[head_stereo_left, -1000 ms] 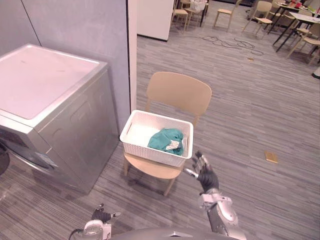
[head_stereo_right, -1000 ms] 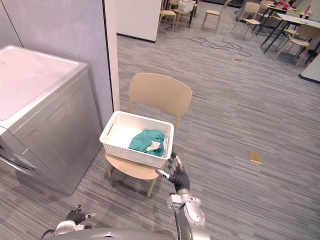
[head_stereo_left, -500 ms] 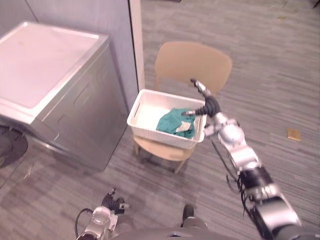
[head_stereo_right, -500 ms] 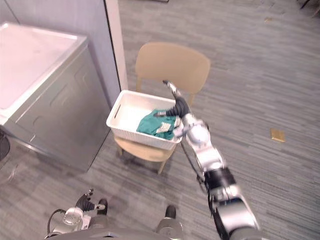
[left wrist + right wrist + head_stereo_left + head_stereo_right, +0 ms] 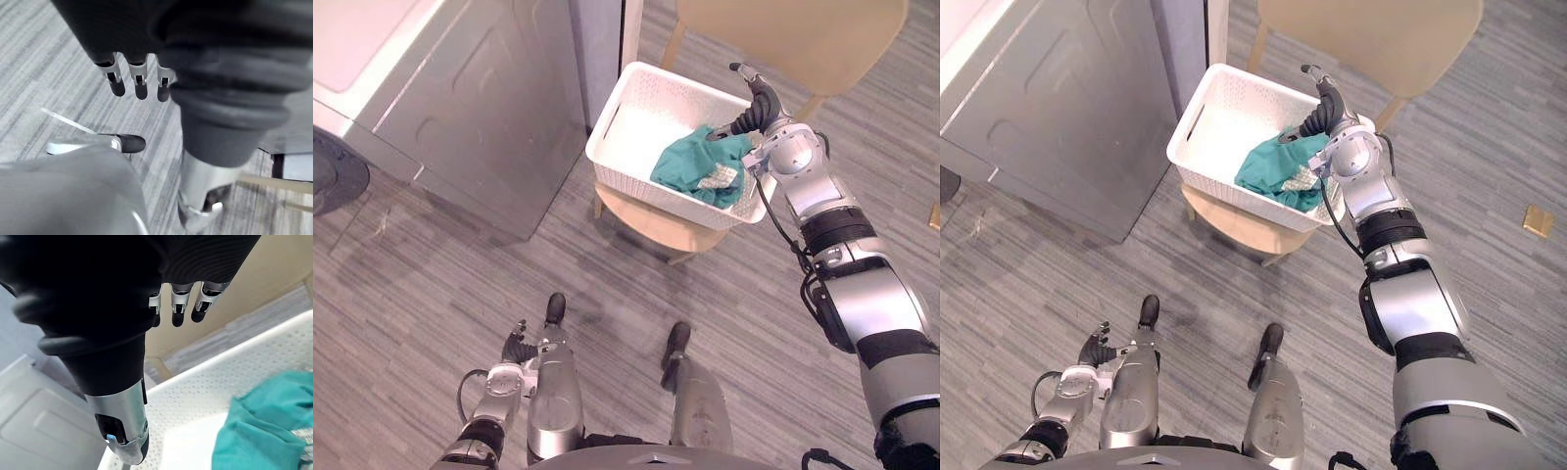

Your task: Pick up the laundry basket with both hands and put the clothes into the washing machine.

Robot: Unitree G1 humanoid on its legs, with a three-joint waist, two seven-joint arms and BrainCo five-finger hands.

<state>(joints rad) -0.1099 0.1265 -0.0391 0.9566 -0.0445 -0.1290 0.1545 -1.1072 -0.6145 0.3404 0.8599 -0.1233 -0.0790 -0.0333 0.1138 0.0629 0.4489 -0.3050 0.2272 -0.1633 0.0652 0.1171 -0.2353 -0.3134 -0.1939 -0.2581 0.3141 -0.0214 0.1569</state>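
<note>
A white perforated laundry basket (image 5: 636, 108) sits on the seat of a beige chair (image 5: 653, 222). Inside it, toward its right end, lies a crumpled teal garment (image 5: 695, 171) with a pale patterned piece on top. My right hand (image 5: 760, 102) hangs open over the basket's right rim, fingers straight and thumb reaching over the garment, touching neither. The right wrist view looks past the fingers (image 5: 178, 316) onto the basket's wall (image 5: 230, 382) and the teal garment (image 5: 266, 431). My left hand (image 5: 515, 346) hangs low beside my body, open and holding nothing.
A grey washing machine (image 5: 460, 108) stands left of the chair, a wall post (image 5: 602, 29) between them. The machine's dark round door stands open at its left. A small yellow tag (image 5: 1538, 220) lies on the floor far right.
The camera has tipped down and closer. My right hand moved from beside the basket's near right corner to over its right rim. The left hand stayed low.
</note>
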